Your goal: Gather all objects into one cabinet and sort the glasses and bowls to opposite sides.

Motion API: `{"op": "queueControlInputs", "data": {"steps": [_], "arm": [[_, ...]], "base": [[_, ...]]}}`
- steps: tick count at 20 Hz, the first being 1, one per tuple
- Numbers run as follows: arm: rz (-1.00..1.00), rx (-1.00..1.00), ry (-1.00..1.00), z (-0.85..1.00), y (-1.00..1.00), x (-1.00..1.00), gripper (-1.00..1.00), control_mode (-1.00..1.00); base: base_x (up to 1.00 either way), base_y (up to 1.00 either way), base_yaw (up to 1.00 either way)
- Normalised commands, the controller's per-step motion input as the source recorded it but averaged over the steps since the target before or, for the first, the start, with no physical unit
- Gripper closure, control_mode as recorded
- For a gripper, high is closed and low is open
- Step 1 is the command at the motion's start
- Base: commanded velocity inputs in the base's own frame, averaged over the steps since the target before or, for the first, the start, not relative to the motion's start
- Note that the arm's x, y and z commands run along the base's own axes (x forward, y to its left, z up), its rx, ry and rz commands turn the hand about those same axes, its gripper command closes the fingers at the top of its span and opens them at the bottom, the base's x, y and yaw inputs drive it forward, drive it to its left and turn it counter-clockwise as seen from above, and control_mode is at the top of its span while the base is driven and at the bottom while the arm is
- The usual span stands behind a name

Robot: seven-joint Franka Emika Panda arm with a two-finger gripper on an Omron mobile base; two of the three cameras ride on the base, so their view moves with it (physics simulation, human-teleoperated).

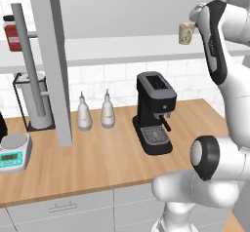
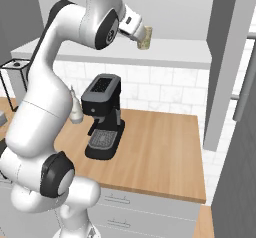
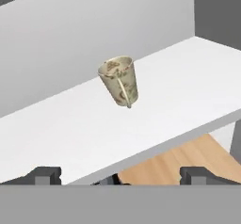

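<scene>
One beige mug (image 3: 119, 80) stands on the shelf (image 3: 188, 82) beyond the open tool (image 3: 120, 175).

a black coffee machine (image 1: 155, 111) is standing on the wooden counter (image 1: 97, 163). two white spouted bottles (image 1: 95, 111) are sitting side by side to its left. a digital scale (image 1: 14, 151) is resting at the far left.

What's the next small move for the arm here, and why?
Probably ease the pincer forward along the white shelf toward the beige mug. The fingers are wide open with nothing between them, and the mug stands upright on the shelf ahead of them, apart from the tips. Closing that gap should come before any grip.
</scene>
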Motion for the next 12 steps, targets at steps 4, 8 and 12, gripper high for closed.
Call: {"op": "queueControlInputs", "data": {"steps": [4, 8, 12], "arm": [[0.0, 0.03, 0.0, -0.43, -0.04, 0.42, -1.0, -1.0], [0.0, 0.0, 0.0, -0.31, -0.04, 0.43, -1.0, -1.0], [0.0, 0.06, 0.0, -0.02, 0.0, 0.53, -1.0, -1.0]], "base": [[0.0, 0.0, 0.0], [0.0, 0.0, 0.0], [0.0, 0.0, 0.0]]}}
